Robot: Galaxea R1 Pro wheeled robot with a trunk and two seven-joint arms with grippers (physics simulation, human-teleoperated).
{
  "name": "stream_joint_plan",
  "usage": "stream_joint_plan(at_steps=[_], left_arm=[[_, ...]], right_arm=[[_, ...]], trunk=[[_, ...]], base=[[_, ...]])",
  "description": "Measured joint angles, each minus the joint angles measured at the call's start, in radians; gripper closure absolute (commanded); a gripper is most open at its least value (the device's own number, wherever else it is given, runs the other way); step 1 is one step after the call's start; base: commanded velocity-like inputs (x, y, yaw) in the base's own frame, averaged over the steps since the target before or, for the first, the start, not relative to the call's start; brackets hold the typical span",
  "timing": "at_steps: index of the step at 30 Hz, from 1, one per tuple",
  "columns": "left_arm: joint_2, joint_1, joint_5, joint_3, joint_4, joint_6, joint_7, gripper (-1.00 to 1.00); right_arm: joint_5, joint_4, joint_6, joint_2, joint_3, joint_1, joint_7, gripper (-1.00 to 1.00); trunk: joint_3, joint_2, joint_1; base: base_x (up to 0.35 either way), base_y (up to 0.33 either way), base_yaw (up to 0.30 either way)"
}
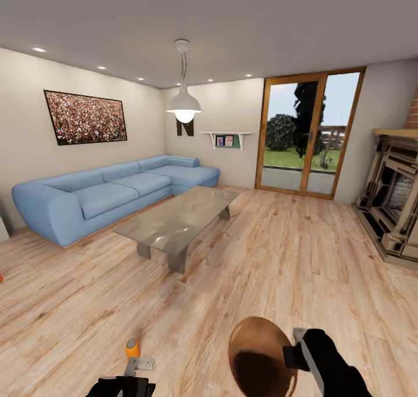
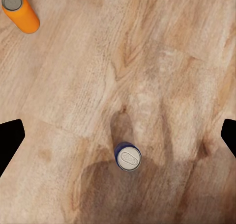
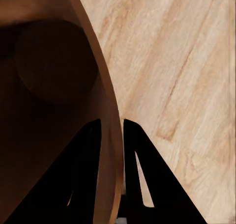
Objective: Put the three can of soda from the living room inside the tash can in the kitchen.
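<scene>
I am in the living room. The brown tash can hangs low at the right, and my right gripper is shut on its rim. In the right wrist view one finger sits inside the tash can's wall and one outside, at my right gripper. My left gripper is low at the left, just short of an orange can of soda on the floor. In the left wrist view my left gripper is open above an upright can with blue sides. An orange can of soda stands apart from it.
A long blue corner sofa runs along the left wall, with a glass coffee table in front of it. A fireplace stands at the right and glass doors at the back. A small orange thing shows at the left edge.
</scene>
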Motion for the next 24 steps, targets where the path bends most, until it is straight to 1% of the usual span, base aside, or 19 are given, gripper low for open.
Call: stream_joint_plan(at_steps=[1, 2, 3, 4, 6, 8, 10, 12, 14, 15, 18, 20, 24], left_arm=[[0.0, 0.0, 0.0, 0.0, 0.0, 0.001, -0.001, -1.0], [0.0, 0.0, 0.0, 0.0, 0.0, 0.002, -0.002, -1.0], [0.0, 0.0, 0.0, 0.0, 0.0, 0.004, -0.002, -1.0], [0.0, 0.0, 0.0, 0.0, 0.0, 0.007, -0.003, -1.0], [0.0, 0.0, 0.0, 0.001, 0.0, 0.012, -0.005, -1.0], [0.0, 0.0, 0.0, 0.002, 0.0, 0.024, -0.004, -1.0], [-0.002, 0.0, 0.001, 0.003, 0.0, 0.063, -0.001, -1.0], [-0.004, 0.0, 0.003, 0.004, -0.001, 0.09, 0.001, -1.0], [-0.005, 0.0, 0.004, 0.004, -0.001, 0.101, 0.003, -1.0], [-0.006, 0.0, 0.004, 0.004, -0.001, 0.109, 0.004, -1.0], [-0.007, 0.0, 0.004, 0.004, -0.001, 0.116, 0.005, -1.0], [-0.006, 0.0, 0.004, 0.005, -0.001, 0.122, 0.005, -1.0], [-0.005, 0.0, 0.005, 0.004, -0.002, 0.139, 0.002, -1.0]], right_arm=[[0.0, -0.06, 0.04, 0.001, 0.001, 0.0, 0.0, 1.0], [0.003, -0.152, 0.126, 0.002, 0.002, -0.001, -0.001, 1.0], [0.001, -0.208, 0.141, 0.002, 0.002, -0.003, -0.001, 1.0], [0.002, -0.283, 0.185, 0.003, 0.003, -0.006, -0.001, 1.0], [0.005, -0.387, 0.208, 0.004, 0.007, -0.022, -0.002, 1.0], [0.006, -0.455, 0.203, 0.003, 0.019, -0.044, -0.002, 1.0], [-0.008, -0.472, 0.208, -0.003, 0.028, -0.06, 0.0, 1.0], [0.003, -0.483, 0.208, -0.002, 0.035, -0.065, -0.002, 1.0], [0.011, -0.486, 0.208, 0.0, 0.044, -0.067, -0.004, 1.0], [0.013, -0.488, 0.208, 0.0, 0.055, -0.069, -0.004, 1.0], [-0.009, -0.49, 0.208, 0.001, 0.071, -0.069, -0.002, 1.0], [-0.006, -0.492, 0.208, 0.002, 0.081, -0.069, -0.002, 1.0], [0.007, -0.493, 0.208, 0.001, 0.087, -0.069, -0.004, 1.0]], trunk=[[0.0, 0.0, 0.0], [0.0, 0.0, 0.0], [0.0, 0.0, 0.0], [0.0, 0.0, 0.0], [0.0, 0.0, 0.0], [0.0, 0.0, 0.0], [0.0, 0.0, 0.0], [0.0, 0.0, 0.0], [0.0, 0.0, 0.0], [0.0, 0.0, 0.0], [0.0, 0.0, 0.0], [0.0, 0.0, 0.0], [0.0, 0.0, 0.0]], base=[[0.0, 0.0, 0.0], [0.0, 0.0, 0.0], [0.0, 0.0, 0.0], [0.0, 0.0, 0.0], [0.0, 0.0, 0.0], [0.0, 0.0, 0.0], [0.0, 0.0, 0.0], [0.0, 0.0, 0.0], [0.0, 0.0, 0.0], [0.0, 0.0, 0.0], [0.0, 0.0, 0.0], [0.0, 0.0, 0.0], [0.0, 0.0, 0.0]])
